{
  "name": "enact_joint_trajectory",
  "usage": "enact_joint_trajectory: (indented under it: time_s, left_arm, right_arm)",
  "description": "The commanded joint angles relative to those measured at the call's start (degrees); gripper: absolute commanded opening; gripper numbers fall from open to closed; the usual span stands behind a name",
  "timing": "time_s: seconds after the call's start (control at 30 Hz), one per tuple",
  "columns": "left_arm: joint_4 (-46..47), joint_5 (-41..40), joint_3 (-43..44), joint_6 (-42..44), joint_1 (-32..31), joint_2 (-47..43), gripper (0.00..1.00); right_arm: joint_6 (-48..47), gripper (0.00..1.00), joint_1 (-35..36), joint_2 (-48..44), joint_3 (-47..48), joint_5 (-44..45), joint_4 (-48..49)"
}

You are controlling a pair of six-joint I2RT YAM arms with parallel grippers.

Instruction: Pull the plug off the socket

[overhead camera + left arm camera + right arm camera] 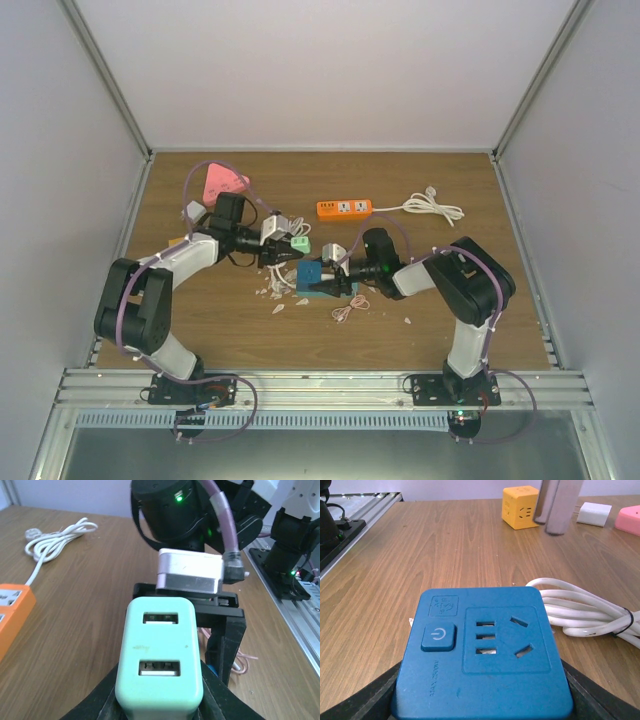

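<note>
Left wrist view is showing the mint-green plug (160, 655) filling the near foreground, its two USB slots facing the camera and the dark fingers (95, 707) of the left gripper (287, 250) pressing against its lower sides, clamped on it. From overhead the plug is sitting just beyond the blue socket (310, 274), close to it but not joined, so the two are lying apart. The right gripper (328, 281) is grasping the blue socket from both sides; its wrist camera is showing the socket's face with a power button and empty holes looking up. A thin pink cable (348, 308) and some pale scraps (277, 300) are lying on the boards just near the socket. Farther back an orange power strip (344, 208) is resting flat, its white cord (436, 207) bundled to the right of it. A pink item (223, 185) is lying at the far left, and the right wrist view is also catching a yellow cube socket (521, 507) and a small white adapter (594, 514) beyond a coiled white lead (585, 612). Everything is resting on a brown wood-grain table (450, 180), which plain pale walls (320, 70) are enclosing on three sides, while a metal rail (320, 385) is running along the near edge under the arm bases.
</note>
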Motion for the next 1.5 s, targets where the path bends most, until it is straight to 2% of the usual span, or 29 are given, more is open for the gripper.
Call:
enact_joint_trajectory:
  time_s: [0.0,0.1,0.23,0.27,0.37,0.5,0.67,0.93,1.17,1.33,1.47]
  left_arm:
    - [-2.4,1.5,2.1,1.6,3.5,-0.9,0.12]
    - [-6.2,-2.1,4.0,3.8,5.5,-2.6,0.13]
    - [-13.3,-6.6,6.7,7.1,9.0,-3.9,0.13]
    - [-15.1,-8.0,7.4,7.8,9.8,-3.9,0.13]
    - [-20.3,-12.0,10.0,10.7,12.3,-3.8,0.13]
    - [-25.1,-17.5,11.9,14.8,17.3,-4.1,0.14]
    - [-29.5,-27.5,15.3,18.1,20.5,-2.4,0.14]
    - [-37.1,-42.7,24.5,18.7,21.6,7.4,0.19]
    - [-45.8,-47.4,36.4,16.8,21.5,18.7,0.20]
    - [-56.7,-49.8,46.1,16.6,21.6,26.9,0.22]
    - [-62.2,-50.5,49.8,17.0,21.6,31.6,0.22]
  right_arm:
    - [-0.7,0.21,-0.5,2.1,-0.3,2.8,-4.6]
    - [-0.8,0.27,-0.5,1.5,-0.4,2.8,-4.4]
    - [-0.5,0.48,-0.5,1.0,-0.5,2.5,-4.7]
    - [-0.5,0.56,-0.5,0.9,-0.5,2.3,-4.9]
    - [0.0,0.69,-0.5,0.1,-0.5,2.1,-4.8]
    - [0.5,0.80,-0.5,-0.6,0.3,2.0,-5.3]
    - [1.9,0.91,-0.3,-2.6,1.3,1.3,-6.6]
    - [3.1,0.99,0.1,-6.0,2.9,0.9,-8.1]
    - [1.7,1.00,0.0,-7.8,5.4,3.1,-12.3]
    - [0.4,1.00,-0.4,-10.4,6.0,4.0,-15.5]
    - [-1.0,1.00,-0.9,-11.8,6.4,4.3,-17.5]
